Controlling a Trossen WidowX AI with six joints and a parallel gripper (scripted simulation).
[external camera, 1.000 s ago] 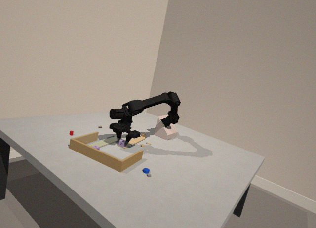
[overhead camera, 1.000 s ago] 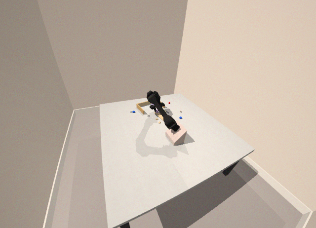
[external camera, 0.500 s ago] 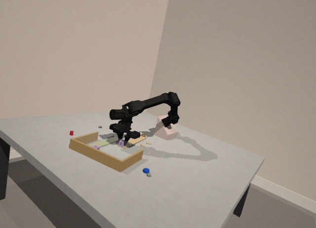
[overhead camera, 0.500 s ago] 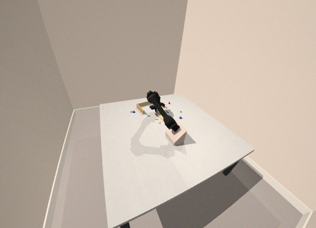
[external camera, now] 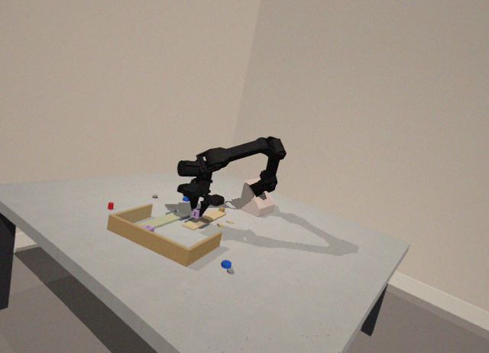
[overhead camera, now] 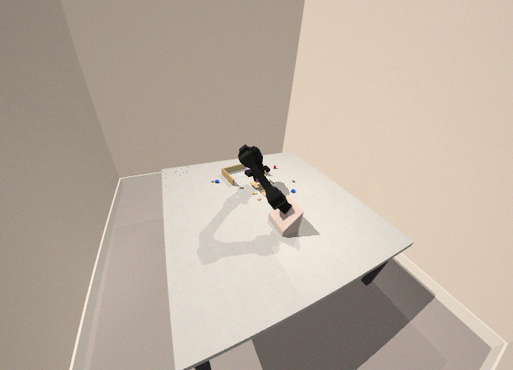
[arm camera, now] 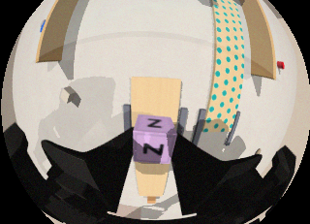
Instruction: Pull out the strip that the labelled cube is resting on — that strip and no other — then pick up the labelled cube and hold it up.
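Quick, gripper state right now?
Gripper: closed on the purple Z cube, which sits between its two fingers.
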